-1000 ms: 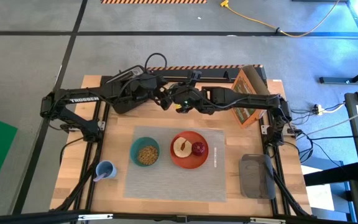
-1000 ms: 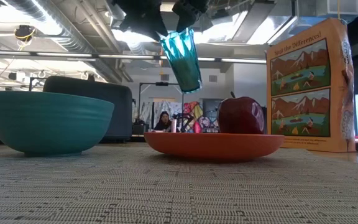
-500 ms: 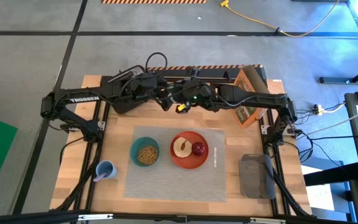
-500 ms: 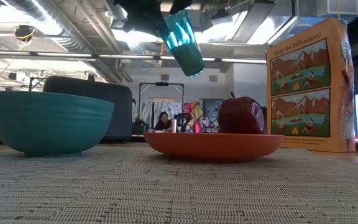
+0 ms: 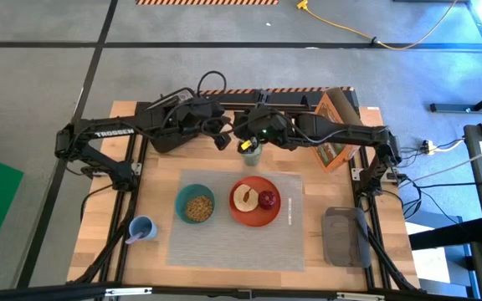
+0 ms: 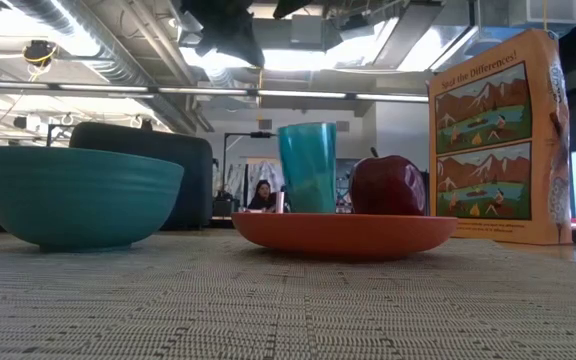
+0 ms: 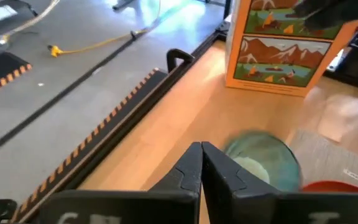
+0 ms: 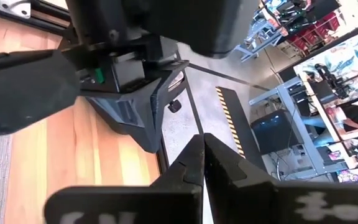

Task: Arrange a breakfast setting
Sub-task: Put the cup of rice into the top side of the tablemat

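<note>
The green glass [image 5: 250,151] stands upright on its base on the bare wood just beyond the far edge of the grey placemat [image 5: 237,251]. In the low view the glass [image 6: 307,168] shows behind the orange-red plate [image 6: 343,232]. Both grippers hang above it, and neither touches it. My left gripper [image 7: 202,152] is shut, with the glass [image 7: 263,163] below and ahead of it. My right gripper [image 8: 202,149] is shut too and faces the left arm. On the mat the teal bowl [image 5: 195,205] sits beside the plate [image 5: 253,222], which carries the toast [image 5: 243,197] and the apple [image 5: 268,199]. A pale utensil [image 5: 290,211] lies to the right of the plate.
The orange cereal box [image 5: 335,130] stands at the far right of the table. A grey plastic bin lies at the near right, and a blue cup [image 5: 141,227] stands at the near left. A person [image 6: 264,193] sits far off in the room.
The glass hung tilted in the air between the two grippers and tipped further. It has come down and now stands upright on the table, clear of both grippers. My right gripper has risen a little.
</note>
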You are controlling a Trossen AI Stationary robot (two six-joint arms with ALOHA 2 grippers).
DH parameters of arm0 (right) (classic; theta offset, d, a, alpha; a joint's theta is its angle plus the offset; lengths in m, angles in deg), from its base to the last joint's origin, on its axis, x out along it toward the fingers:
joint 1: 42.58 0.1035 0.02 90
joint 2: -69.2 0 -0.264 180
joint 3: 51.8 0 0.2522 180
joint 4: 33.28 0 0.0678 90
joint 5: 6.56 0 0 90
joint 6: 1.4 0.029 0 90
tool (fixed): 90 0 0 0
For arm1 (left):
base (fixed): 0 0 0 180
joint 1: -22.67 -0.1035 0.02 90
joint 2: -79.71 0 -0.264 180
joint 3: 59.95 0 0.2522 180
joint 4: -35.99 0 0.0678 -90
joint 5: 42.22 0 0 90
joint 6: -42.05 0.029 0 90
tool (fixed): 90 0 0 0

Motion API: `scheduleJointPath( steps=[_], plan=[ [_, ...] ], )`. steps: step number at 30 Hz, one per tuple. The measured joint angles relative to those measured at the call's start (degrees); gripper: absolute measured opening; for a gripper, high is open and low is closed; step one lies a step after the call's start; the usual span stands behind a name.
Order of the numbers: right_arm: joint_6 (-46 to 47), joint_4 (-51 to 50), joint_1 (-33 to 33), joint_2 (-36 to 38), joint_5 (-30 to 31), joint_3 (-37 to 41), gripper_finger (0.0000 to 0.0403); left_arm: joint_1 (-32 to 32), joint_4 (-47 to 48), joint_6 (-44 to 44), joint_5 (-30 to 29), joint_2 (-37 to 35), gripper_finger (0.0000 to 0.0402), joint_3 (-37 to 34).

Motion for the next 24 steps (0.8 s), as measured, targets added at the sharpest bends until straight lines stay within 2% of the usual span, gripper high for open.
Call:
scheduleJointPath(
  steps=[12, 18, 20, 24],
  plan=[
    [1.8, -1.2, 0.0, 0.8, 1.6, 0.1, 0.0000, -0.7, 0.9, -2.5, 0.6, 0.0, 0.0000, 0.0],
    [8.3, -6.8, -0.2, 2.6, 0.2, -0.7, 0.0000, -0.7, 0.9, -2.5, 1.2, 0.1, 0.0000, 0.0],
    [14.2, -10.7, -1.1, 3.6, -2.7, -2.3, 0.0001, -1.0, 0.2, -2.5, 2.1, 1.0, 0.0000, 0.1],
    [27.6, -22.3, -5.4, 6.7, -14.3, -5.0, 0.0001, -2.7, -0.8, -3.6, 8.1, 4.6, 0.0002, 0.0]
  ],
)
